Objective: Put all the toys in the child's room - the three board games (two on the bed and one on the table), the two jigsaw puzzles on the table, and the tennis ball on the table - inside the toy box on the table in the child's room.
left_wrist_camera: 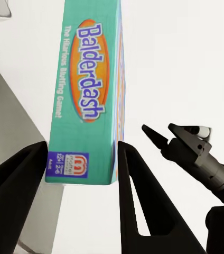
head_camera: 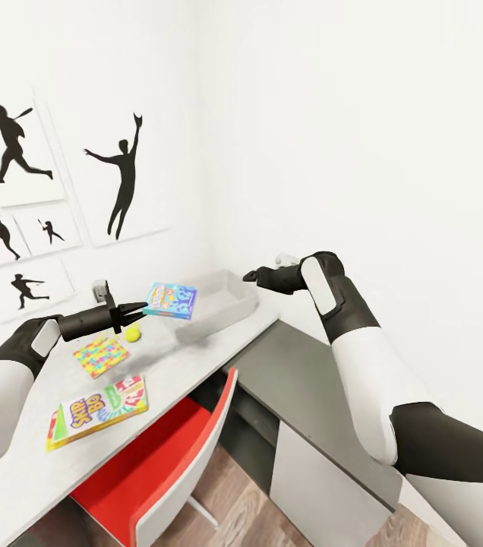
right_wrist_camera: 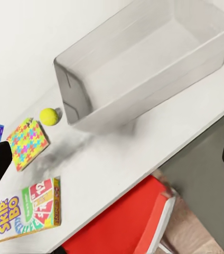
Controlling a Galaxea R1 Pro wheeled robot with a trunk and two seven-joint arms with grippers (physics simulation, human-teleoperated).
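Observation:
My left gripper (head_camera: 140, 308) is shut on the short edge of the blue board game (head_camera: 172, 300), a "Balderdash" box (left_wrist_camera: 85, 90), and holds it in the air above the table (head_camera: 196, 346), just short of the toy box (head_camera: 243, 302). The grey toy box (right_wrist_camera: 72, 90) has nothing showing inside. The tennis ball (head_camera: 133, 333) (right_wrist_camera: 49, 116) lies beside a jigsaw puzzle (head_camera: 101, 355) (right_wrist_camera: 27, 142). The SKIP-BO board game (head_camera: 97, 410) (right_wrist_camera: 25, 211) lies nearer the front edge. My right gripper (head_camera: 249, 275) (right_wrist_camera: 112, 161) hovers open over the toy box's far end.
A red chair (head_camera: 165, 463) (right_wrist_camera: 128, 222) is pushed under the table's front edge. A lower dark grey cabinet (head_camera: 325, 372) adjoins the table on the right. White walls with black sports silhouettes (head_camera: 124, 178) close the corner behind the toy box.

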